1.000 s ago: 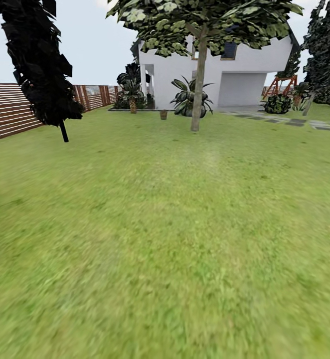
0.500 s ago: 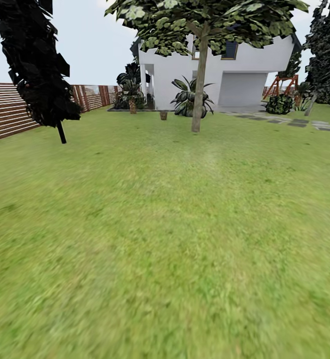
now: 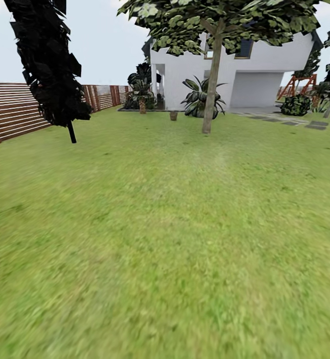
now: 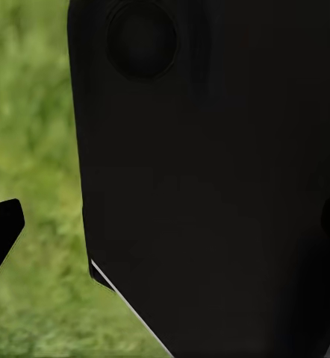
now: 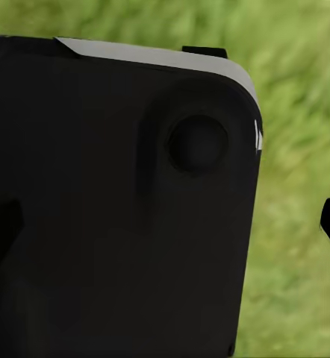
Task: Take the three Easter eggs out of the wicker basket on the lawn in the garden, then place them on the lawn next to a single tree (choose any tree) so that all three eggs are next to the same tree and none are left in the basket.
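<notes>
the lawn (image 3: 165, 239) is spreading across the whole lower part of the head view, blurred in the foreground and sharper toward the back. a thin-trunked leafy tree (image 3: 212, 80) is standing on the grass in the upper middle of the frame, its crown running along the top edge. behind it a white house (image 3: 235, 70) is sitting in the upper right, with a grey garage door (image 3: 254, 89) in its wall. a broad-leafed plant (image 3: 201, 98) is growing just left of the trunk's base, and a small brown pot (image 3: 173, 115) is resting on the grass a little further left. a short palm (image 3: 142, 94) is standing by the house corner. a dark tree (image 3: 48, 60) with almost black foliage is hanging down the upper left, its thin stem meeting the grass near the fence. a brown slatted fence (image 3: 15, 109) is running along the left edge toward the house. grey paving slabs (image 3: 304, 122) are lying at the right edge, beside a dark shrub (image 3: 295, 105) and a red wooden frame (image 3: 299, 85).

in the left wrist view a large black body part (image 4: 210, 179) is blocking most of the frame, with blurred grass at the left and a dark tip at the lower left edge. in the right wrist view a similar black body (image 5: 113, 209) with a pale top edge is covering the left and centre, grass showing at the right. i cannot tell whether either gripper is spread or pressed together.
</notes>
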You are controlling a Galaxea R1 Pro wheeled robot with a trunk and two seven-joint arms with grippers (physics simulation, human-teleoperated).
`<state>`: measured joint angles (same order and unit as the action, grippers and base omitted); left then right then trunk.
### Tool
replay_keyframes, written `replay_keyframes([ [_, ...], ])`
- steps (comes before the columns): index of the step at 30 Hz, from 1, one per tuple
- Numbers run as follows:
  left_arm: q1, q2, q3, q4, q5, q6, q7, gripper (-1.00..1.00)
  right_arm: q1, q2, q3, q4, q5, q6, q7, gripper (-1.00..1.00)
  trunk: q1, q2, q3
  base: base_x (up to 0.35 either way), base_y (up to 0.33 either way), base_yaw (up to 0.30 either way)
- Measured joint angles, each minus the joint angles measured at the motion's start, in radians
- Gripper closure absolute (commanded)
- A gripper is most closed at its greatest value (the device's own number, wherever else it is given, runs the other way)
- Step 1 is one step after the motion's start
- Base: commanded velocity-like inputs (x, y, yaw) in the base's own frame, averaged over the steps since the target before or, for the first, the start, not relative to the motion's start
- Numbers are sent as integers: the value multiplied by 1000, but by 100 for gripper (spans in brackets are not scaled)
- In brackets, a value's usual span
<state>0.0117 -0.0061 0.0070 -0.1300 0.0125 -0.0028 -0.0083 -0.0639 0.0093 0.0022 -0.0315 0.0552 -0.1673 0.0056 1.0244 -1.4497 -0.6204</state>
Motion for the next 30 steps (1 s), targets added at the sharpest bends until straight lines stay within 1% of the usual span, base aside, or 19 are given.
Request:
replay_keyframes([
  [30, 0, 0, 0, 0, 0, 0, 0, -100, 0, -1, 0, 0, 0, 0, 0, -100, 0, 0, 0, 340, 0, 1],
])
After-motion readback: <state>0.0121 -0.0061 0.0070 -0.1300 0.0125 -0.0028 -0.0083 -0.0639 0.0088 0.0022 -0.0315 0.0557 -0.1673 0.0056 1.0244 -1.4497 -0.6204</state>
